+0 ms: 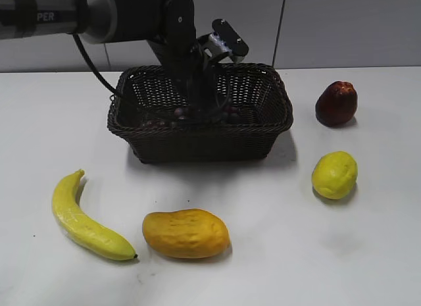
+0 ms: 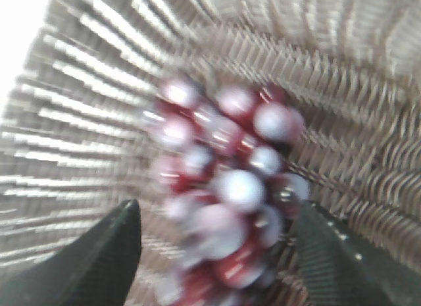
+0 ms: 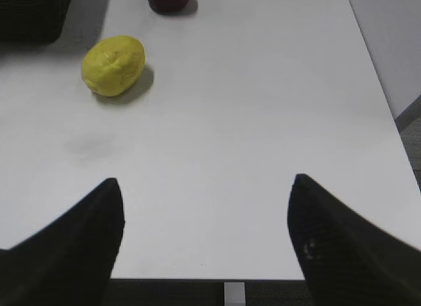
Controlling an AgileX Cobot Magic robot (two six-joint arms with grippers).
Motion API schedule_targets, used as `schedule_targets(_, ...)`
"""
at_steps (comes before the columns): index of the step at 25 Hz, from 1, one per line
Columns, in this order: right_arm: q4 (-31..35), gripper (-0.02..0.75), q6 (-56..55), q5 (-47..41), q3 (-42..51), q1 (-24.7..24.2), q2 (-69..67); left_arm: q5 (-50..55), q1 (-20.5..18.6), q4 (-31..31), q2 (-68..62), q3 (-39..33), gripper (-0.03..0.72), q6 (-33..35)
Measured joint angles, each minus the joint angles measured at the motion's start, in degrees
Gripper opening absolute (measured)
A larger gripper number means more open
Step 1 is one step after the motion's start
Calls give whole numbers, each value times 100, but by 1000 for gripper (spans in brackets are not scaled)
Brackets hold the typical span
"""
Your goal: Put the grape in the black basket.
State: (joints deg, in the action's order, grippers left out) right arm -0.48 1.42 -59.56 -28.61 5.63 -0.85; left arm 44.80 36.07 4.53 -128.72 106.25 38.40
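Observation:
The black basket (image 1: 197, 138) stands at the back middle of the white table. The grape bunch (image 2: 230, 181), dark red and blurred, lies on the basket's woven floor (image 2: 79, 122); a few grapes (image 1: 176, 112) show through the rim in the exterior view. My left gripper (image 2: 218, 207) reaches down inside the basket (image 1: 197, 102). Its fingers are spread on either side of the bunch, with a gap showing on the left side. My right gripper (image 3: 205, 187) is open and empty over the table's near edge, out of the exterior view.
A dark red fruit (image 1: 336, 103) and a lemon (image 1: 334, 175) lie right of the basket; the lemon also shows in the right wrist view (image 3: 113, 64). A banana (image 1: 82, 220) and a mango (image 1: 186, 233) lie in front.

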Motion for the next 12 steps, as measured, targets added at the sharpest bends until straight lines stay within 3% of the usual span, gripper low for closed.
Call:
schedule_targets(6, 0, 588, 0, 0, 0, 0, 0, 27, -216, 42, 653, 0, 569, -256)
schedule_targets(12, 0, 588, 0, 0, 0, 0, 0, 674, -997, 42, 1494, 0, 567, -1008)
